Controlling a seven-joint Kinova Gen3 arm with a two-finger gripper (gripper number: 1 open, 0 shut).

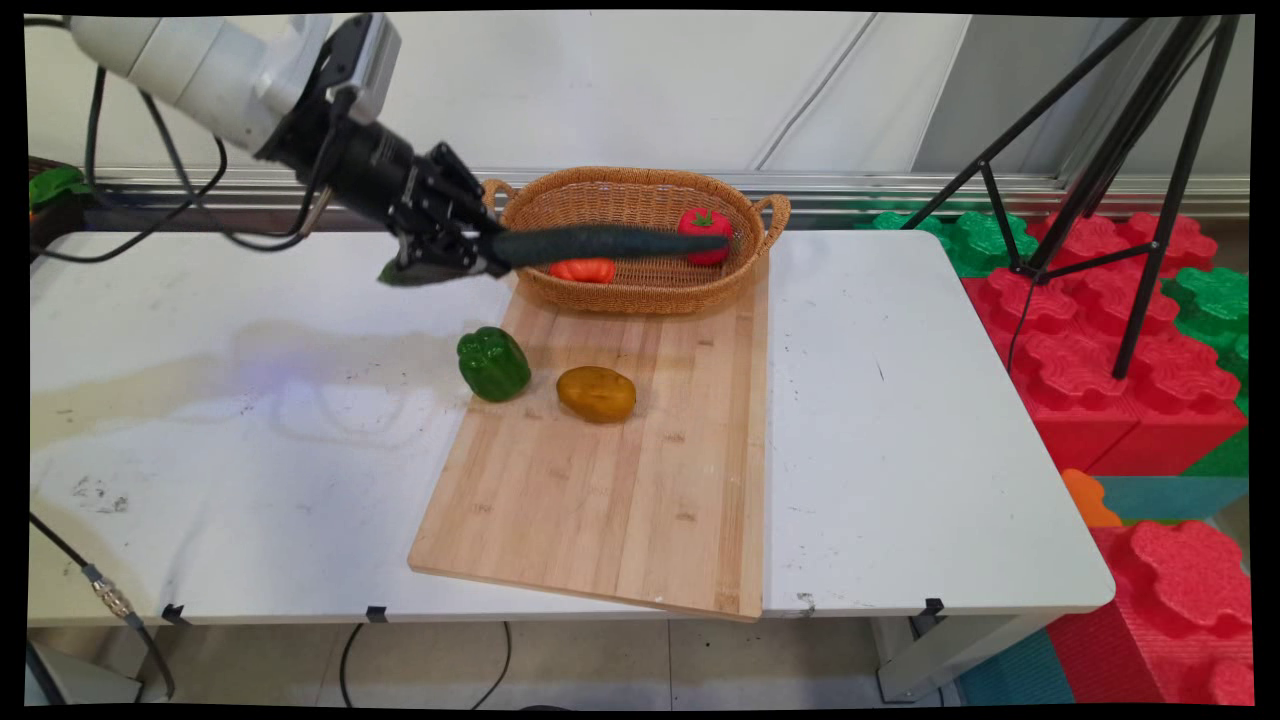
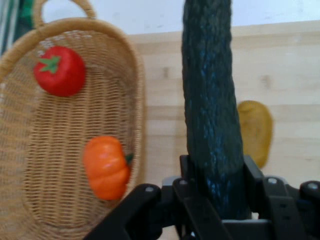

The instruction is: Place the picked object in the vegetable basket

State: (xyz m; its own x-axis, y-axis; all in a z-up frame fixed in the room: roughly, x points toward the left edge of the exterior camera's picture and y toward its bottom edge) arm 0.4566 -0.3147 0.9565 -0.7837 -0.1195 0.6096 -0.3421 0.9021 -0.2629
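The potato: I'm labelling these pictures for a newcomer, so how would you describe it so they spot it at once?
Find the wooden cutting board lying on the white table, in front of the wicker basket. On the board's far half sits the potato, just right of a green bell pepper at the board's left edge. It is the only yellow-brown, smooth oval lump; its neighbours are green, red or orange.

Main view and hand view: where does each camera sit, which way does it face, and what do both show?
Main view: fixed above the table's near side, looking down across the white table toward the wall; the white arm enters from upper left, its gripper shut on a cucumber held level in front of the basket.
Hand view: on the hand, looking along the gripper; black linkage rises from the bottom edge, clamping the cucumber.
Shared: cucumber, basket, red tomato, orange vegetable, potato, cutting board.
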